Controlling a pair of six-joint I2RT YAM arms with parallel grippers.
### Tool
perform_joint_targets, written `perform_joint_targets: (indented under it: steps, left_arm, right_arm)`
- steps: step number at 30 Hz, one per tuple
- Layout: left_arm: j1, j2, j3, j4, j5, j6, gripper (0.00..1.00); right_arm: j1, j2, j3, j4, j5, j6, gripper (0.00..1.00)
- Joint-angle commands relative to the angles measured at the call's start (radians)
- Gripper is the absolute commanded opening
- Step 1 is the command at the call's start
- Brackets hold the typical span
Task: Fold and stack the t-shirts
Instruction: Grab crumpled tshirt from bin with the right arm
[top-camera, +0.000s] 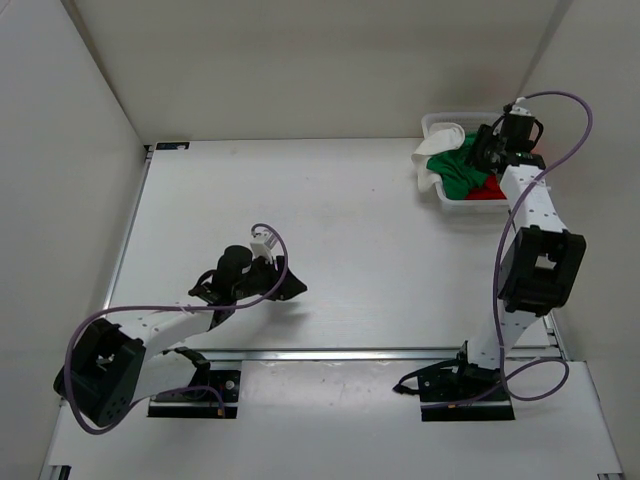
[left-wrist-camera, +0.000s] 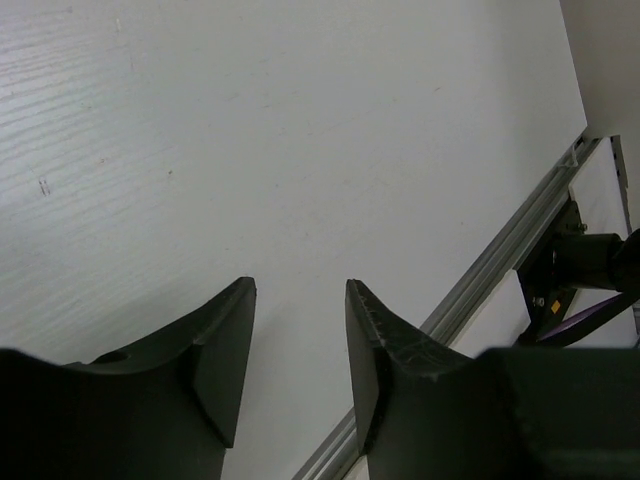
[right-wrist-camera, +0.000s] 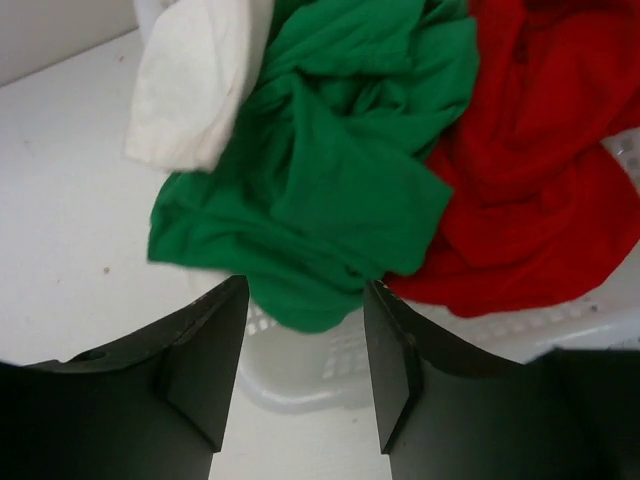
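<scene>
Three t-shirts (right-wrist-camera: 340, 170) in the basket (right-wrist-camera: 300, 385), just beyond the right claw (right-wrist-camera: 305, 290).

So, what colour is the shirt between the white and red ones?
The shirt is bright green; clearest in the right wrist view.

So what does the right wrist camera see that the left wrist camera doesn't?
Only the right wrist view shows a green shirt, a red shirt and a white shirt crumpled in a white basket, with the green one spilling over the rim. Only the left wrist view shows a metal rail. Both show the white table and their own gripper, the left gripper or the right gripper, jaws apart and holding nothing.
</scene>
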Motion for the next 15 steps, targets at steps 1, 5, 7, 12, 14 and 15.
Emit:
perform_joint_targets:
  steps: [1, 5, 7, 12, 14, 15]
  left_arm:
    - [-0.014, -0.046, 0.011, 0.019, -0.005, 0.013, 0.53]
    - [-0.013, -0.030, 0.027, 0.019, 0.009, 0.012, 0.56]
    - [-0.021, -0.009, 0.033, 0.014, 0.002, 0.016, 0.55]
    - [-0.053, 0.061, 0.043, 0.011, 0.002, 0.023, 0.54]
    - [-0.067, 0.075, 0.048, 0.017, -0.003, 0.023, 0.54]
    - [-0.075, 0.080, 0.050, 0.020, -0.005, 0.018, 0.54]
  right_arm:
    - [-0.039, 0.084, 0.132, -0.007, -0.028, -0.025, 0.49]
    - [-0.033, 0.181, 0.276, -0.064, -0.064, -0.074, 0.51]
    - [-0.024, 0.218, 0.281, -0.056, -0.050, -0.077, 0.52]
    - [-0.033, 0.276, 0.346, -0.033, -0.111, -0.044, 0.48]
    - [-0.037, 0.295, 0.382, -0.058, -0.095, -0.031, 0.28]
    - [-0.038, 0.298, 0.394, -0.073, -0.061, -0.030, 0.23]
